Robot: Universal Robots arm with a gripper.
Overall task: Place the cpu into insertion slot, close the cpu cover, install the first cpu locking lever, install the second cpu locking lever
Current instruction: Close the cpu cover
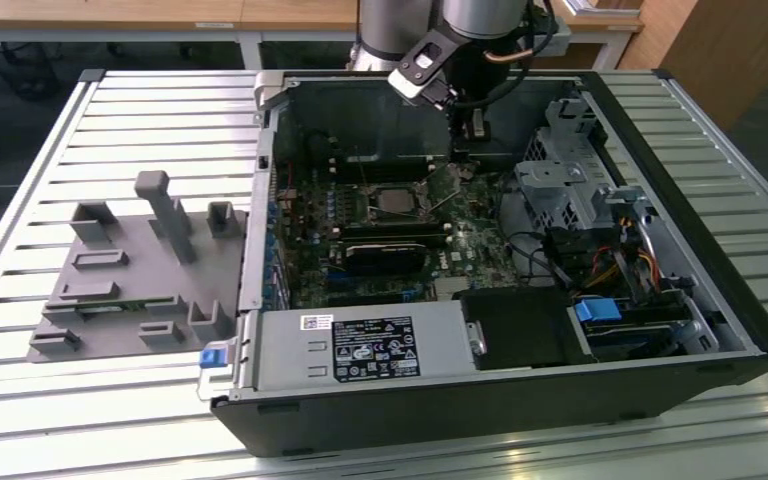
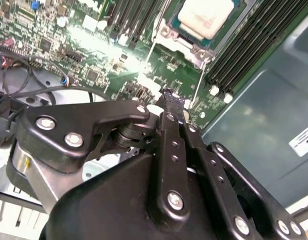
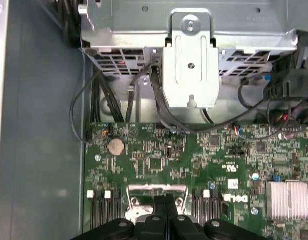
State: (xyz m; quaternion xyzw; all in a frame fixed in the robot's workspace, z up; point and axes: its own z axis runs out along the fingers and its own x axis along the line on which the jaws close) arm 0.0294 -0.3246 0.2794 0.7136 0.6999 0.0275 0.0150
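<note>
Table [image 1: 37,400]: slatted metal, carrying the open case [image 1: 491,400].
Cpu [image 2: 206,15]: seated in the slot [image 1: 369,204].
Cover [image 2: 197,49]: open or closed, unclear.
Levers [image 2: 151,57]: beside the slot, seemingly unlatched.
Gripper [image 2: 169,100]: closed, just beside the slot; holding nothing.

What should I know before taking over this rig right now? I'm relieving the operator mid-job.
The gripper is shut, with its tip near the free ends of one lever and the other lever. It grips nothing.
The cpu sits in the slot; I can't tell whether the cover is open or closed.
Done: cpu placed; the cover's state is unclear.
Left: both levers look raised, not latched.
</note>
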